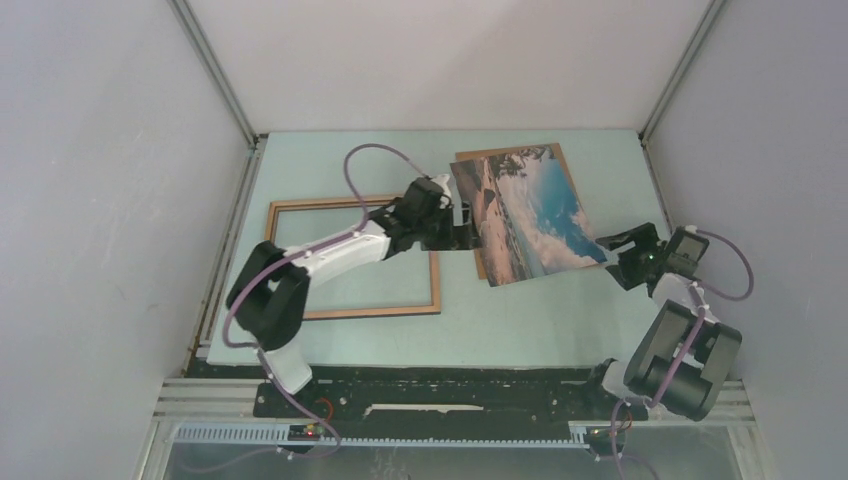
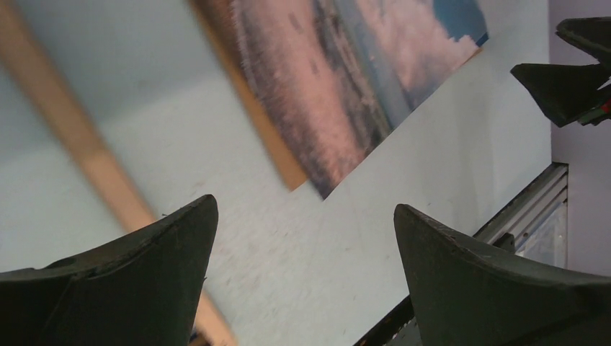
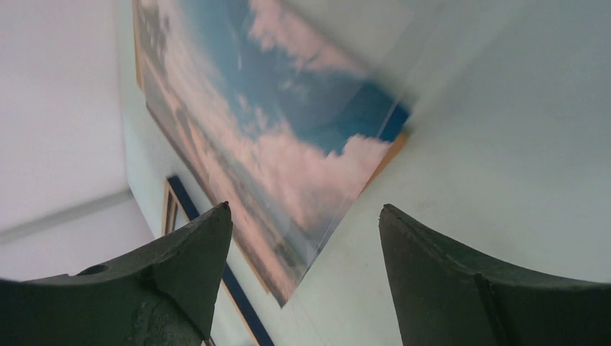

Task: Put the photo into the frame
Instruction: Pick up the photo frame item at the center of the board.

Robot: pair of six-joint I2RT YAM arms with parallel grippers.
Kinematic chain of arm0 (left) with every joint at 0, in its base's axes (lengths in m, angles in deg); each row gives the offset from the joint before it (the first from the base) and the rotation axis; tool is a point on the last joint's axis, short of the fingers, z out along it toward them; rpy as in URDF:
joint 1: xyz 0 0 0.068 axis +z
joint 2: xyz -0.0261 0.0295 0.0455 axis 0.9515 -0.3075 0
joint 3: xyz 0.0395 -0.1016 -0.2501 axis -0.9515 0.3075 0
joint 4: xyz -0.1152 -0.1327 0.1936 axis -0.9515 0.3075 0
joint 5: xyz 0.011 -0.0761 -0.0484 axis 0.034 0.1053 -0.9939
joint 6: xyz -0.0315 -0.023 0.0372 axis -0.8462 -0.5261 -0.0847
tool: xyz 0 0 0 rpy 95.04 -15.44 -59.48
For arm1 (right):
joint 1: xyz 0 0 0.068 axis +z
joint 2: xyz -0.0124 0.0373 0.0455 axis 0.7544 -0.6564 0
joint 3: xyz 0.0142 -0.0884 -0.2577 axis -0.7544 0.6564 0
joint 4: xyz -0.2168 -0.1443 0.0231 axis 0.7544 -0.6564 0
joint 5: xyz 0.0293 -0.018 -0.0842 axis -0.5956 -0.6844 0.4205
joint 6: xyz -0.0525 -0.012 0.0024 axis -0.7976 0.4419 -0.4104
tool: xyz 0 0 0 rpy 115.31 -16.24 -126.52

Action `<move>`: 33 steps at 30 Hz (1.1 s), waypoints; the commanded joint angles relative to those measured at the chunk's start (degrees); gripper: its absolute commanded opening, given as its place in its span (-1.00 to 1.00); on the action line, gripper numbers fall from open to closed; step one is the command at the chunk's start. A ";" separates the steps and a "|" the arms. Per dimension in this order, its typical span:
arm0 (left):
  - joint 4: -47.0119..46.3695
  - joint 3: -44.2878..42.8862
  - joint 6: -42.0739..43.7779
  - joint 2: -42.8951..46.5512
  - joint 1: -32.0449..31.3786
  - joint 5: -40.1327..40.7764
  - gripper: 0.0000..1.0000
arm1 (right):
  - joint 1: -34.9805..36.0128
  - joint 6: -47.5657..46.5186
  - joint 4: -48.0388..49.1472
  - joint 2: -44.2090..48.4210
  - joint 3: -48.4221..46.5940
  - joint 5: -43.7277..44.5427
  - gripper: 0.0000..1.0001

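- The thin rectangular photo print (image 1: pixel 530 215) of rocky coast, blue sky and white clouds lies skewed on a plain brown backing board (image 1: pixel 510 152), right of centre on the pale green tabletop (image 1: pixel 500 330).
- The thin-railed, wood-brown rectangular frame (image 1: pixel 370 312) lies flat to its left, partly under the left arm.
- Left end effector (image 2: pixel 304 204): wide, empty, beside the photo print's left edge.
- Right end effector (image 3: pixel 304 207): fingers apart, gripping nothing, at the photo print's near right corner.
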 commanded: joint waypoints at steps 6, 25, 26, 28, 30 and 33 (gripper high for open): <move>2.69 -28.17 -0.86 -21.93 -3.25 -9.58 1.00 | -5.43 -2.74 6.56 -10.45 -6.79 4.11 0.59; 2.78 -29.37 -2.35 -32.59 -4.56 -9.23 1.00 | -10.38 -1.10 14.83 -30.26 -13.29 -11.55 0.32; 2.76 -28.96 -2.26 -32.58 -4.55 -8.78 1.00 | -10.46 0.12 16.50 -30.99 -13.29 -12.85 0.31; 2.85 -28.39 -2.19 -32.53 -4.57 -8.04 1.00 | -10.49 0.80 18.37 -31.68 -13.24 -13.88 0.29; 2.86 -27.27 -2.04 -32.12 -4.56 -6.33 1.00 | -10.51 1.19 20.11 -31.36 -12.84 -14.44 0.29; 3.34 -26.73 -0.98 -32.28 -4.47 -4.33 1.00 | -10.54 3.43 24.62 -31.02 -11.64 -16.55 0.27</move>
